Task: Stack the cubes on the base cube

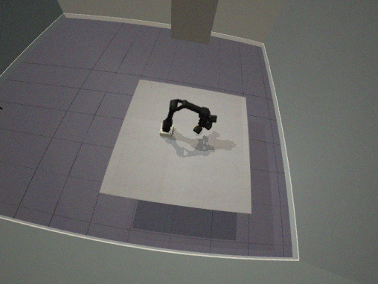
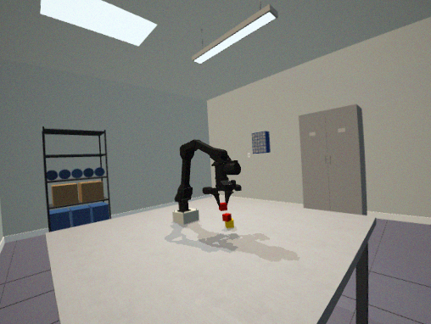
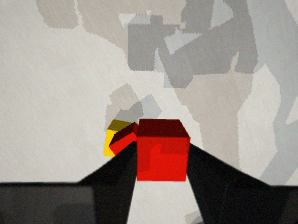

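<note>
The yellow base cube [image 2: 229, 224] [image 3: 108, 143] stands on the table. One red cube [image 2: 226, 217] [image 3: 123, 140] rests on top of it, offset to one side. In the wrist view this red cube is partly hidden behind the held one. My gripper [image 2: 223, 205] [image 3: 160, 147] is shut on the other red cube, which hangs above the stacked pair and slightly left of it in the exterior view, with free air between them. In the top view the arm covers the cubes.
The arm's pale base block [image 1: 166, 134] [image 2: 185, 216] stands on the white table [image 1: 178, 182] [image 2: 182, 271], to the left of the cubes. The arm's shadow falls across the table beside the cubes. A shelf [image 2: 75, 178] and a cabinet [image 2: 331, 170] stand away from the table.
</note>
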Motion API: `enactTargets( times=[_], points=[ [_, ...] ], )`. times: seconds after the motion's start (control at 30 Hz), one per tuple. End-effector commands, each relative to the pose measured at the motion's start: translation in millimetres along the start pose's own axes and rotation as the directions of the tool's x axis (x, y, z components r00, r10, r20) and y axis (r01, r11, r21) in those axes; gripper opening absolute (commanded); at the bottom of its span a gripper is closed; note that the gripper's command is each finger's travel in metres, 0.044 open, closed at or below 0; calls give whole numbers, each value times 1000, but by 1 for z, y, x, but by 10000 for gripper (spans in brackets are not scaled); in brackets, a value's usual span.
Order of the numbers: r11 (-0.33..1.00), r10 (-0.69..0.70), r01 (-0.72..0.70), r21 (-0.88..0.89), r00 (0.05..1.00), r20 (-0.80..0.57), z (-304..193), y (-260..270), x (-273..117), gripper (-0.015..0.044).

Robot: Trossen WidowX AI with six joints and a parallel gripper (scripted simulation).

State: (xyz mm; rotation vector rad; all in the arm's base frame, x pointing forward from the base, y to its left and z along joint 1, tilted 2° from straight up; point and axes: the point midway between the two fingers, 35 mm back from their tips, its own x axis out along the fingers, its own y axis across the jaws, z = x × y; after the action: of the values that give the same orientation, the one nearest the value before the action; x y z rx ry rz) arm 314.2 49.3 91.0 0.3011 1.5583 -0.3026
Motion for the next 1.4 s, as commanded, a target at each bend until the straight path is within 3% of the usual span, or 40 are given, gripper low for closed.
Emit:
enactTargets(
  times=[0.0,0.47,0.93,1.37],
  points=[
    [995,3,-2,103,1000,-7,-7,7,1,105],
    [886,5,0,464,1000,-9,-28,34,2,105],
    [651,6,6,759,1000,-12,-53,58,3,105],
    [572,21,10,820,999,-27,-57,60,17,105]
  ],
)
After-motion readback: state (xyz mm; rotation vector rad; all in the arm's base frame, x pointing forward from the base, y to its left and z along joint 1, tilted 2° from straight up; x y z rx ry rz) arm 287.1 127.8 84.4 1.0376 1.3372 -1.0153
